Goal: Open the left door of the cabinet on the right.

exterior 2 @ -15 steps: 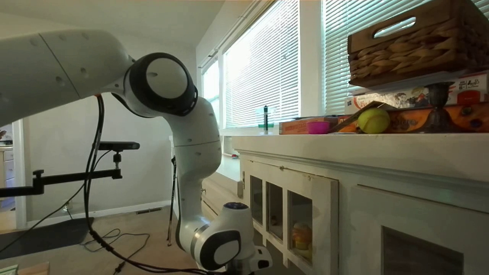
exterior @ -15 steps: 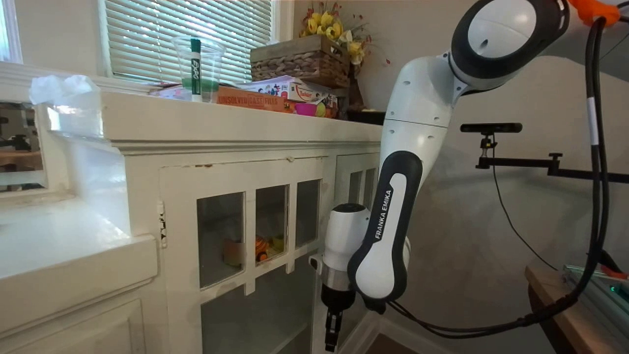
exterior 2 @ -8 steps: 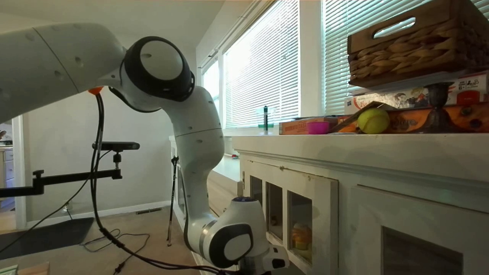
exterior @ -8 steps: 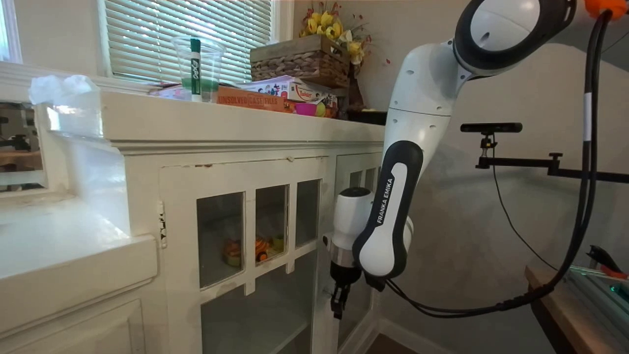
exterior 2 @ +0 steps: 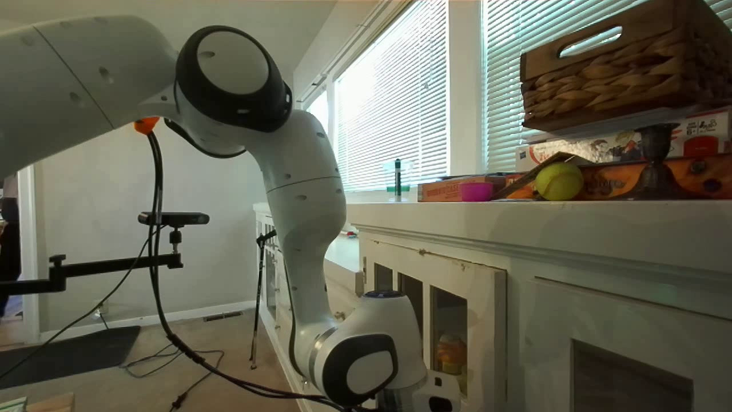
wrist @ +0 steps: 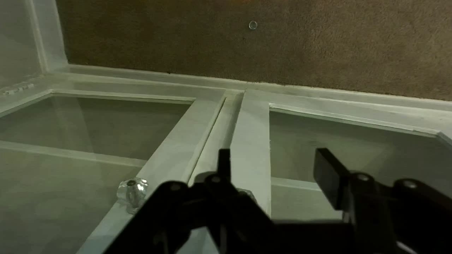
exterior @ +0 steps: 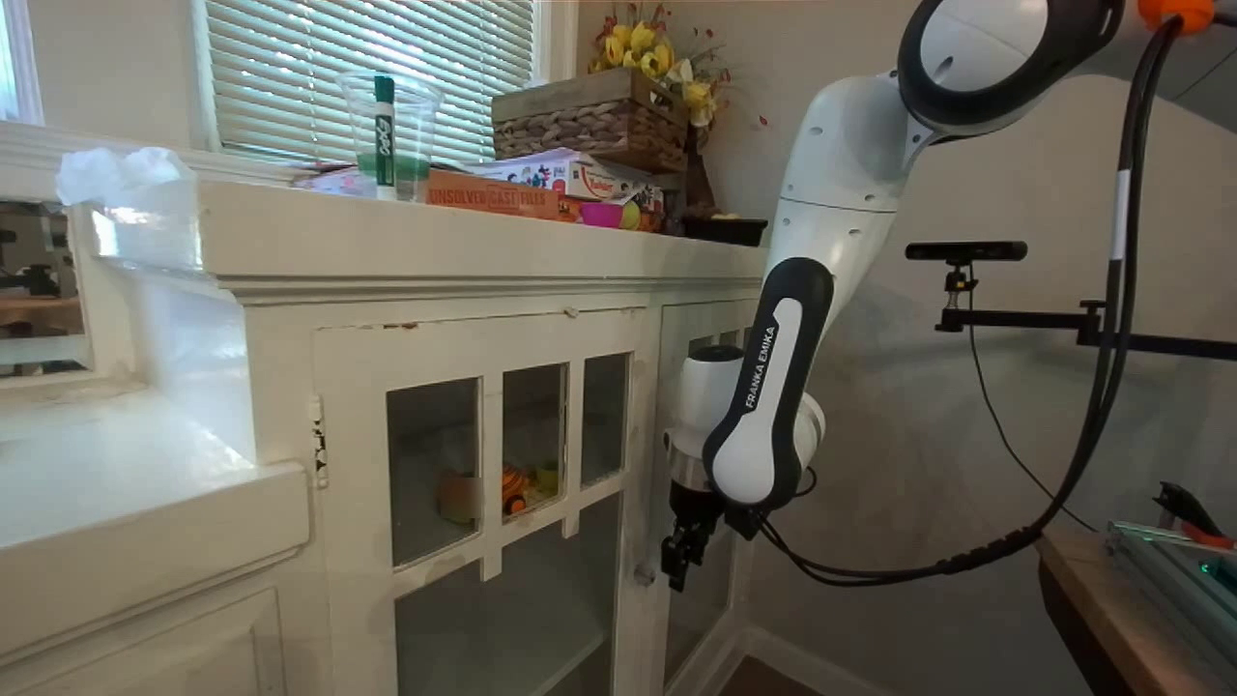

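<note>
While the wide-spread tool has climbed, the left door has stayed put on the cabinet. White-framed, with 3 upper panes, it looks worn along its top edge.

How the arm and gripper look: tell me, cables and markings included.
White arm with rounded segments, black around its joints, and white FRANKA EMIKA lettering on black. Black cables carry a white band; an orange piece shows at their top. The gripper is black, with jointed fingers, below a silvery collar.
</note>
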You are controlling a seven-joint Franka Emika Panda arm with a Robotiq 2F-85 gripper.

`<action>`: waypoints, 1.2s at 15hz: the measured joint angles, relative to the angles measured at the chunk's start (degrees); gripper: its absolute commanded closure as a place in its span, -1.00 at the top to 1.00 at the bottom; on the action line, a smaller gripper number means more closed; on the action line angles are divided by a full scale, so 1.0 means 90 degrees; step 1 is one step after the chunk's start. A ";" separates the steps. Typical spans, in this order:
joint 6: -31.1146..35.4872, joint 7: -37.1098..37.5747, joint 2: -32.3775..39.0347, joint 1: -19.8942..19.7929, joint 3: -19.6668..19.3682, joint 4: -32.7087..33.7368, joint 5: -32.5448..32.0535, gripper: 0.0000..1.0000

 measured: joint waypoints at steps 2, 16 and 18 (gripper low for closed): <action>0.0038 -0.0015 -0.0005 -0.0059 -0.0019 0.0001 -0.0003 1.00; 0.0876 -0.0101 0.0662 -0.0593 0.0203 0.0551 -0.0010 1.00; 0.1041 -0.0161 0.0826 -0.0701 0.0330 0.0731 -0.0016 1.00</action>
